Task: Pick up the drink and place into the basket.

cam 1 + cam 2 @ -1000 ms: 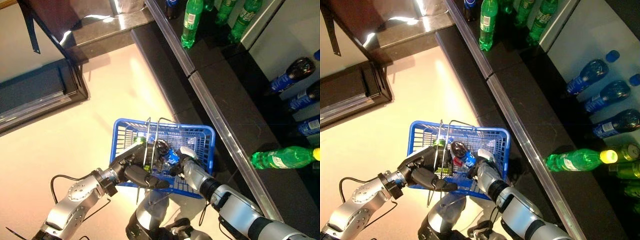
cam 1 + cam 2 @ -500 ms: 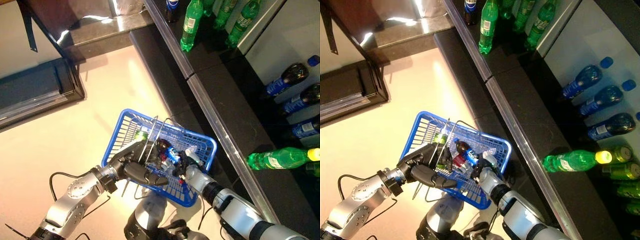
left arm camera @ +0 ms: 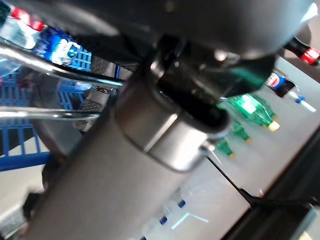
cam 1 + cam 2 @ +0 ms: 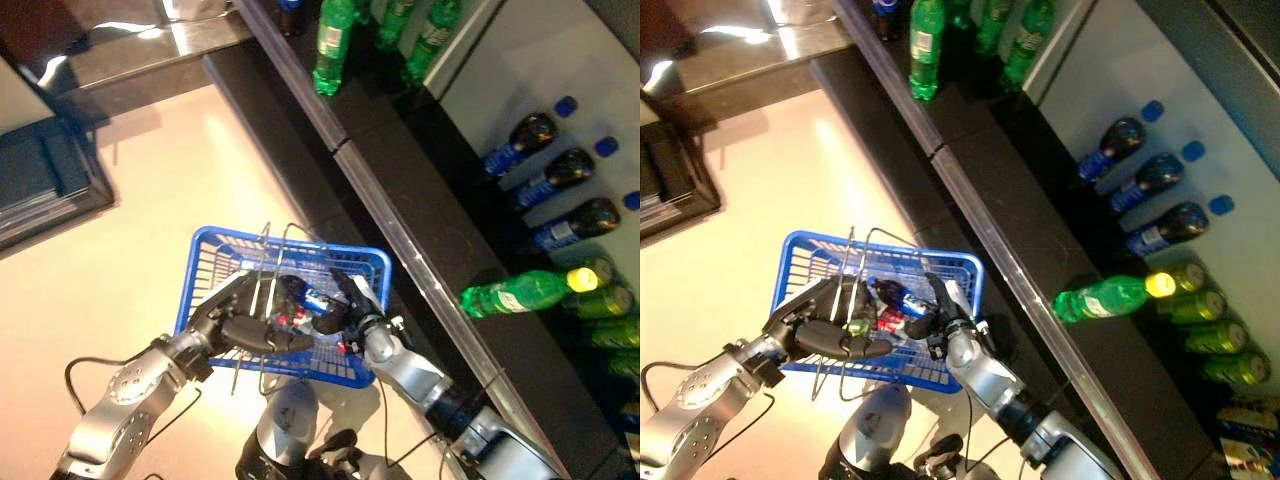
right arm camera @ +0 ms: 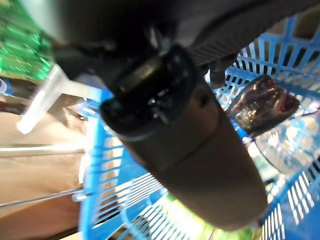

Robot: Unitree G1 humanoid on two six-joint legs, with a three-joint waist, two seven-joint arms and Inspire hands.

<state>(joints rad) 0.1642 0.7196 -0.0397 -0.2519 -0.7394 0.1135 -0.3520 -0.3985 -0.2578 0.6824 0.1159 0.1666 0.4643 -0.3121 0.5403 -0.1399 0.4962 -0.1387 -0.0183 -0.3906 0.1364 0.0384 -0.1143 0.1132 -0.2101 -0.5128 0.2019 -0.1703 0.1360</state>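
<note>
Blue plastic basket [image 4: 208, 262] hangs by its wire handles from the left hand [image 4: 236, 318], fingers curled around them. Inside lies the dark drink [image 4: 303, 299], lengthwise across the basket, right hand [image 4: 352, 309] open beside it. Green bottle [image 4: 510, 293] lies on the shelf.

the 2 head views look steeply down and share the blue basket [image 4: 262, 262] and shelf [image 4: 1040, 290], while both wrist views sit very close to the basket.

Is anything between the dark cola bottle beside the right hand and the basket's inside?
Nothing visible. The right hand has already let go of the cola bottle inside the blue basket, above other bottles lying there; the left hand grips the wire handles.
</note>
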